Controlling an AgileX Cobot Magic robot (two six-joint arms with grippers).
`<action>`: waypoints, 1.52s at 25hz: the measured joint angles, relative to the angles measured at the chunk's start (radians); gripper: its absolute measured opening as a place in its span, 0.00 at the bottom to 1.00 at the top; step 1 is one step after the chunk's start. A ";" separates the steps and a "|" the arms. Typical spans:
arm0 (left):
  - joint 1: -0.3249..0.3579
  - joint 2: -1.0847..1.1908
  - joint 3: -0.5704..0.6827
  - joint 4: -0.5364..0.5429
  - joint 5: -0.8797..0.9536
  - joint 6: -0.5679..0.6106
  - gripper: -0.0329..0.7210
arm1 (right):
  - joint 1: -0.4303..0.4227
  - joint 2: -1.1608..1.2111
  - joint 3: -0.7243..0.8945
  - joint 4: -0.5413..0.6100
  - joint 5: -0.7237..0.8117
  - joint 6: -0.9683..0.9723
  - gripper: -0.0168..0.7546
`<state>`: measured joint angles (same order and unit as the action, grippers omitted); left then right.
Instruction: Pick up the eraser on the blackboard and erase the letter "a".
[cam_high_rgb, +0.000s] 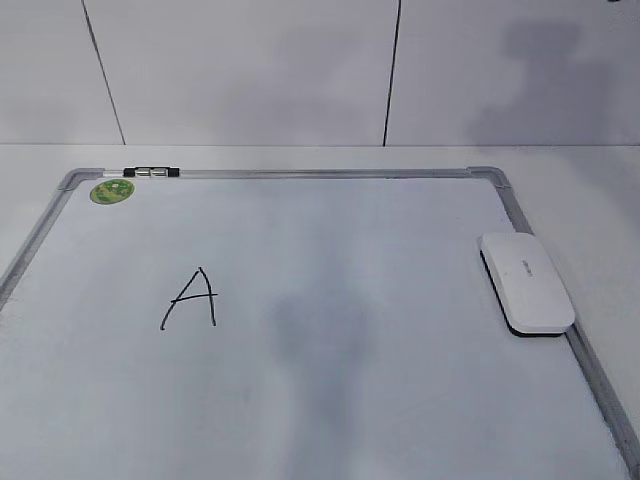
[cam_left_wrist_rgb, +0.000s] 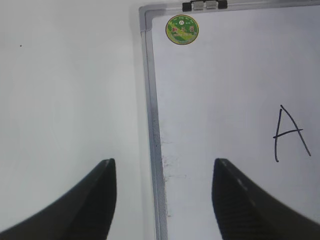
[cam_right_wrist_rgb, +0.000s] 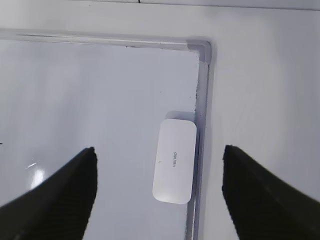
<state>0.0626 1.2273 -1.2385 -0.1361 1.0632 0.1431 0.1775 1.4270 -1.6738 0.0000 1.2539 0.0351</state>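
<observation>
Hovering with jaws spread wide and empty, right gripper (cam_right_wrist_rgb: 157, 192) should descend squarely over the eraser (cam_right_wrist_rgb: 174, 161) lying against the blackboard (cam_high_rgb: 330, 400) right frame, gripping its long sides; left gripper (cam_left_wrist_rgb: 162, 200) likewise open.

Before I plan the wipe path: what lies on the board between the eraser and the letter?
Nothing: in the exterior view only bare board separates the eraser from the letter.
</observation>
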 joint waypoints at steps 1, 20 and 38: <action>0.000 -0.011 0.000 0.000 0.002 0.000 0.65 | 0.000 -0.014 0.000 0.000 0.000 -0.002 0.79; 0.000 -0.235 0.000 -0.001 0.055 0.000 0.66 | 0.000 -0.311 0.350 -0.011 0.005 -0.027 0.79; 0.000 -0.535 0.236 -0.006 0.085 0.000 0.66 | 0.000 -0.712 0.492 -0.015 -0.013 -0.067 0.79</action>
<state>0.0626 0.6918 -1.0024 -0.1424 1.1482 0.1431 0.1775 0.7148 -1.1814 -0.0152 1.2406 -0.0316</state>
